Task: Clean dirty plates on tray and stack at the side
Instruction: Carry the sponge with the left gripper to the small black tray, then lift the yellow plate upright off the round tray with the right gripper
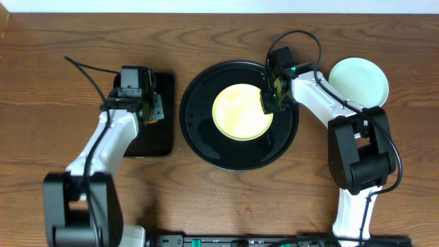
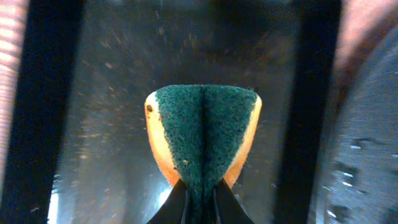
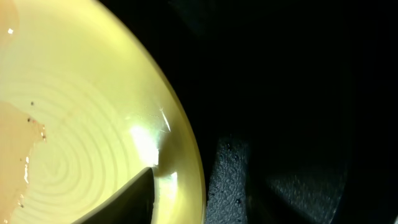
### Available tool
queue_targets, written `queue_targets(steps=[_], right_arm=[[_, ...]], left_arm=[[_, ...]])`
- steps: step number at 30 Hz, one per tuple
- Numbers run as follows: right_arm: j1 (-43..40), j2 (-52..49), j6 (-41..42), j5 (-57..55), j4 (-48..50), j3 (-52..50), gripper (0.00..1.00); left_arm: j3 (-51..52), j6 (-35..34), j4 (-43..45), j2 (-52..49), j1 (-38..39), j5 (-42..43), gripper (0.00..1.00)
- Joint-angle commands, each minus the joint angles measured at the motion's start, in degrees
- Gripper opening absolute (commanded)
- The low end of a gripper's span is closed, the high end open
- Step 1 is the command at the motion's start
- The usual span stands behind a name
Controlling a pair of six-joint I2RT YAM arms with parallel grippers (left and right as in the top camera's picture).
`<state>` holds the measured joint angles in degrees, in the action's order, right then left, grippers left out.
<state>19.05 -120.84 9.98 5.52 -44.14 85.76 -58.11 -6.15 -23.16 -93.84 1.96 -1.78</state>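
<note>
pale yellow plate (image 1: 241,112) sits centre frame on round black tray (image 1: 206,147). light, stiff plastic, probably slick, so take it by the rim. right jaws part-open astride its right rim, left jaws pinching sponge (image 2: 202,130).

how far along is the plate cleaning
Done: a light mint-green plate sits beside the round black tray. In hand: the pale yellow plate lies on the tray, right gripper at its rim, left gripper holding a green-orange sponge. Remaining: wiping its smears, stacking it.
</note>
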Motion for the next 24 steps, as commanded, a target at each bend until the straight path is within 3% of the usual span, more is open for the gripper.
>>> queue_targets(steps=[1, 4, 5, 6, 7, 8, 9, 11, 19, 24], right_arm=[[0.55, 0.72, 0.26, -0.11, 0.00, -0.17, 0.58], [0.55, 0.72, 0.28, -0.11, 0.02, -0.17, 0.63], [0.55, 0.72, 0.28, -0.11, 0.04, -0.17, 0.60], [0.55, 0.72, 0.26, -0.11, 0.04, -0.17, 0.56], [0.55, 0.72, 0.26, -0.11, 0.04, -0.17, 0.52], [0.55, 0.72, 0.26, -0.11, 0.04, -0.17, 0.48], [0.55, 0.72, 0.26, -0.11, 0.04, -0.17, 0.42], [0.52, 0.72, 0.26, -0.11, 0.61, -0.13, 0.01], [1.01, 7.54, -1.64, -0.28, -0.44, 6.88, 0.01], [3.82, 13.90, -3.34, -13.86, -3.63, 7.13, 0.01]], left_arm=[[-0.13, -0.59, 1.49, -5.77, -1.11, -1.51, 0.08], [-0.13, -0.57, 3.15, -8.17, -2.16, -1.90, 0.09], [-0.13, -0.57, 3.48, -8.39, -2.56, -1.92, 0.17], [-0.13, -0.57, 3.65, -8.39, -2.89, -1.90, 0.34], [-0.15, -0.57, 3.98, -8.31, -3.15, -1.90, 0.58], [-0.15, -0.57, 4.22, -8.11, -3.37, -1.90, 0.71], [-0.15, -0.57, 4.33, -7.85, -3.54, -1.88, 0.75], [-0.15, -0.57, 4.37, -7.06, -3.61, -1.88, 0.78], [-0.15, -0.57, 4.33, -4.31, -3.61, -1.90, 0.87], [-0.13, -0.57, 4.33, -4.31, -3.61, -1.90, 0.88]])
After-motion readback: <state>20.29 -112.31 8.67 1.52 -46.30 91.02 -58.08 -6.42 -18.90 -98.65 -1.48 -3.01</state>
